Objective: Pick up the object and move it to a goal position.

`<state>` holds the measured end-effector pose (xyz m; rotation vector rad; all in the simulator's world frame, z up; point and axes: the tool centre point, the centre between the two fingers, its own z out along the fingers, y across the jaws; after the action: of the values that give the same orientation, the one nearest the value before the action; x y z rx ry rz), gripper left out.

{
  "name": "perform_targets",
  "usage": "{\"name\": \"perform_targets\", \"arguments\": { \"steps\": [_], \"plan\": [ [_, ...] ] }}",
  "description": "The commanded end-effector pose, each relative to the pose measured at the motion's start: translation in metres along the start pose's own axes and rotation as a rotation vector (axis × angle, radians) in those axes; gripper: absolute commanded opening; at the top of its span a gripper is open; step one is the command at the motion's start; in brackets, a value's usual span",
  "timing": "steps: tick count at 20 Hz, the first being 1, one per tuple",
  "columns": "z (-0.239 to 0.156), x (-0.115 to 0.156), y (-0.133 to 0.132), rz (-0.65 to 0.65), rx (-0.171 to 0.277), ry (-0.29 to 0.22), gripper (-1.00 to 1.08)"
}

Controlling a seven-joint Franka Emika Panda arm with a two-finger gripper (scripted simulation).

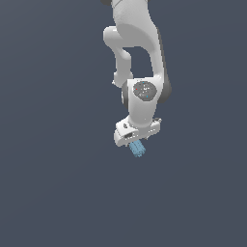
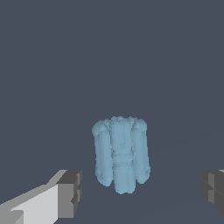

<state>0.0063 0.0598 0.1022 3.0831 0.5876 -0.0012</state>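
The object (image 2: 121,153) is a small light-blue ribbed stubby cylinder lying on the dark grey floor. In the wrist view it sits between my gripper (image 2: 141,193) fingers, closer to one dark pad (image 2: 69,193) than to the other (image 2: 213,190), with a clear gap on each side. The gripper is open and touches nothing. In the exterior view the object (image 1: 137,149) pokes out just below the white hand (image 1: 137,129); the fingertips themselves do not show there.
A plain dark grey floor (image 1: 53,183) fills both views. The white arm (image 1: 137,43) reaches down from the top middle of the exterior view. No goal marker shows.
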Motion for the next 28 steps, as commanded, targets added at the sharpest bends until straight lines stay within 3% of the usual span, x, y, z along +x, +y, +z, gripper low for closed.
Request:
{"name": "perform_targets", "arguments": {
  "steps": [1, 11, 25, 26, 28],
  "plan": [
    [0.007, 0.002, -0.005, -0.041, 0.001, 0.001, 1.0],
    [0.016, 0.003, -0.009, -0.071, 0.003, 0.001, 1.0],
    [0.063, 0.003, -0.01, -0.077, 0.003, 0.001, 1.0],
    [0.063, 0.003, -0.01, -0.077, 0.003, 0.001, -1.0],
    [0.063, 0.003, -0.01, -0.077, 0.003, 0.001, -1.0]
  ]
}}
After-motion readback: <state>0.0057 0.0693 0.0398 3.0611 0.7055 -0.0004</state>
